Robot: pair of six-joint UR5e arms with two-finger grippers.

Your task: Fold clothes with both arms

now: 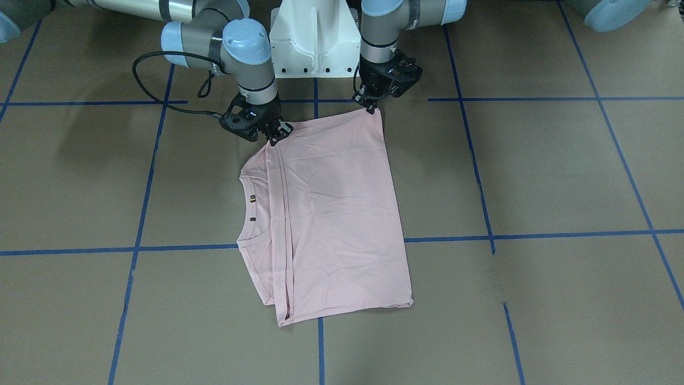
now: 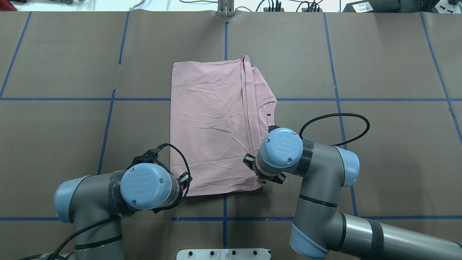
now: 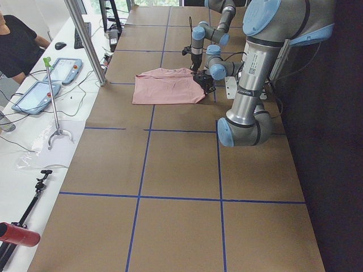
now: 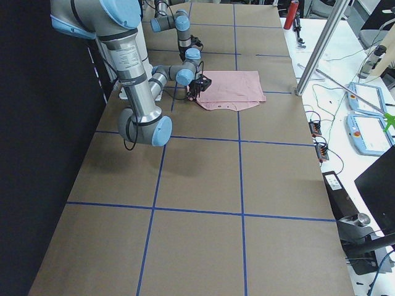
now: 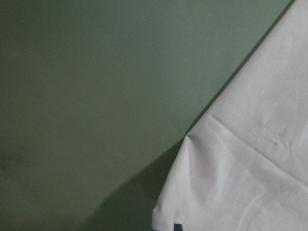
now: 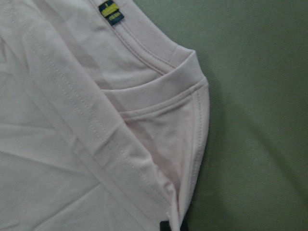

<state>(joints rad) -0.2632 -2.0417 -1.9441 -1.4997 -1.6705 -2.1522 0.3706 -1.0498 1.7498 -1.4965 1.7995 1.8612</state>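
Note:
The pale pink T-shirt [image 1: 336, 214] lies folded flat on the brown table, plain side up, print hidden. Its ribbed collar [image 1: 251, 198] shows at the robot's right, also in the overhead view [image 2: 269, 104]. My left gripper [image 1: 370, 108] is shut on the shirt's near corner on the robot's left; the left wrist view shows that corner [image 5: 250, 144] creased towards the fingertip. My right gripper [image 1: 278, 135] is shut on the near corner by the shoulder, next to the collar and its small tag [image 6: 111, 12]. In the overhead view both grippers are hidden under the wrists.
The white pedestal base [image 1: 312, 37] stands just behind the grippers. A black cable [image 1: 144, 80] loops off the right wrist. Blue tape lines [image 1: 320, 342] grid the table. A metal post [image 3: 85, 39], tablets [image 3: 59, 69] and a person [image 3: 14, 45] are at the far side.

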